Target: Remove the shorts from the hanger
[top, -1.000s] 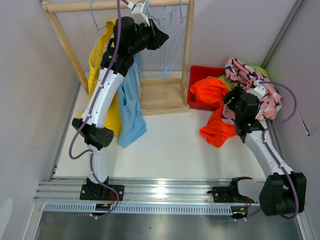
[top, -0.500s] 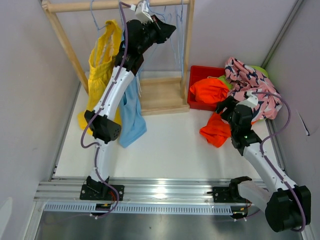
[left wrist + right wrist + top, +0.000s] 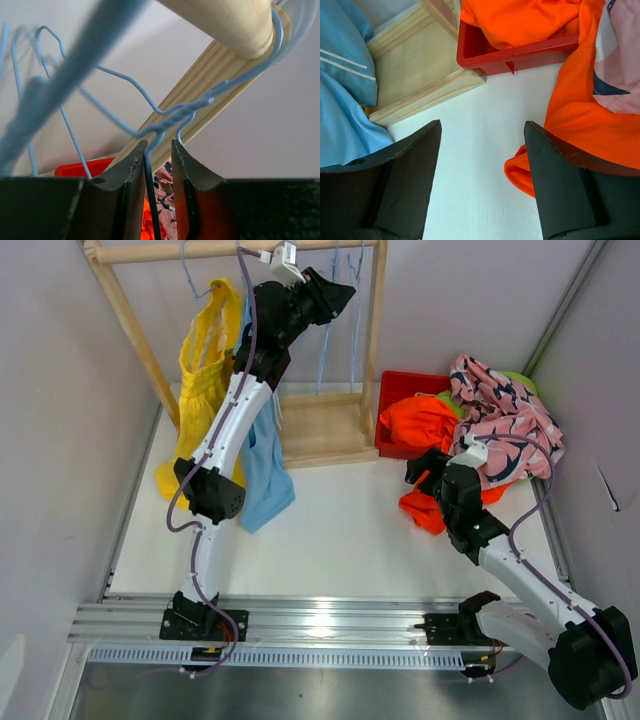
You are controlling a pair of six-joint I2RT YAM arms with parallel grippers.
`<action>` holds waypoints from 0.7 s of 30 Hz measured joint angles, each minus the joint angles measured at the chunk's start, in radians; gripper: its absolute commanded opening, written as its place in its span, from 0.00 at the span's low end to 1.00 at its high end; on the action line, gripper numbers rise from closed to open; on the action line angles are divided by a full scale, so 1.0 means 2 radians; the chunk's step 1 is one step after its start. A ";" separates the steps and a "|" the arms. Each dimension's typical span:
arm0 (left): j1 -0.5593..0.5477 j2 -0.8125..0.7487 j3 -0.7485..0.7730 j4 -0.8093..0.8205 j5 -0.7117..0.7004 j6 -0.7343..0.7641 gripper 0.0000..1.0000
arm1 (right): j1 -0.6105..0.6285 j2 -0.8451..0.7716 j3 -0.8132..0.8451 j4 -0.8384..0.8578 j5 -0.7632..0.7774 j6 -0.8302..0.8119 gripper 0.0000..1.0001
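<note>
Reaching up to the far rail of the wooden rack (image 3: 180, 252), the left gripper (image 3: 159, 145) was held with its jaws slightly parted around the neck of a blue wire hanger (image 3: 130, 130). A gap was seen beside the wire, so nothing was judged to be clamped. The yellow shorts (image 3: 200, 370) and the light blue shorts (image 3: 265, 475) were hung at the left of the rack, and their hangers were partly hidden by the left arm. The right gripper (image 3: 482, 127) was spread wide and empty over the table (image 3: 330, 540), between the rack's base (image 3: 320, 430) and the orange shorts (image 3: 420, 420), probably kept low and out of the way. The orange shorts were spilled from the red bin (image 3: 520, 52) at the right, with the pink patterned shorts (image 3: 500, 405) and the lime green shorts (image 3: 520, 380) piled there too
</note>
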 measured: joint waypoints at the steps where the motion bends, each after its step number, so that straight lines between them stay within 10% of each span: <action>1: 0.000 0.000 0.001 -0.003 -0.004 0.000 0.31 | 0.006 0.000 0.000 0.000 0.004 0.000 0.73; 9: 0.006 0.000 0.001 -0.028 -0.021 -0.001 0.34 | 0.032 0.000 0.000 0.000 0.024 0.001 0.73; 14: 0.012 -0.015 -0.017 -0.037 -0.017 0.000 0.62 | 0.043 0.002 0.000 0.000 0.031 0.002 0.78; 21: 0.019 -0.114 -0.101 -0.056 0.028 0.004 0.76 | 0.068 0.006 0.016 -0.023 0.059 0.003 0.85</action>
